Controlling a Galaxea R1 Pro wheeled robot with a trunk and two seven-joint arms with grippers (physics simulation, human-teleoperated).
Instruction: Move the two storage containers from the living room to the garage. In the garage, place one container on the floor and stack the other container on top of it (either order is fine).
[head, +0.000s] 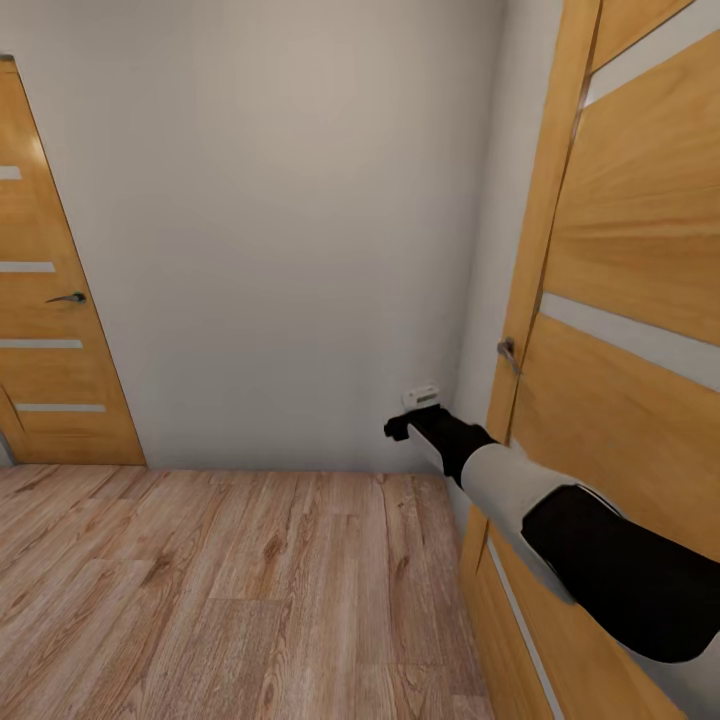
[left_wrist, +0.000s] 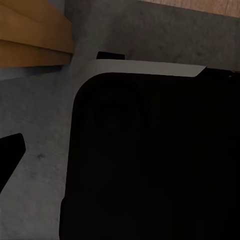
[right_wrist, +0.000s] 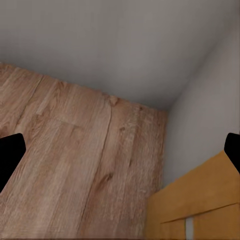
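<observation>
The robot is positioned in a corner bounded by a plain white wall (head: 280, 220) and a light wood-plank floor (head: 220, 590). Neither storage container is visible in the views, so their location cannot be stated.

In the head view, a wooden door (head: 640, 330) with pale horizontal strips is seen close on the right, fitted with a metal lever handle (head: 508, 352). A second wooden door (head: 50, 330) of the same pattern stands at the far left, with a dark handle (head: 68, 298).

The right arm (head: 560, 520), clad in black and grey, is extended forward alongside the near door. The right end effector (head: 408, 424) is held near the wall, just beside the door edge and below the lever handle; no contact with the door is discernible. In the right wrist view, its two fingertips (right_wrist: 10, 157) are seen at opposite edges of the picture, well apart, with nothing between them; the floor, the wall corner and a part of the door lie beyond.

In the left wrist view, a large dark body with a pale upper edge (left_wrist: 150, 67) is seen close to the camera, against a grey surface (left_wrist: 40, 125) and a wooden part (left_wrist: 35, 35). One dark fingertip (left_wrist: 10, 155) of the left end effector is seen at the edge; its state cannot be told.
</observation>
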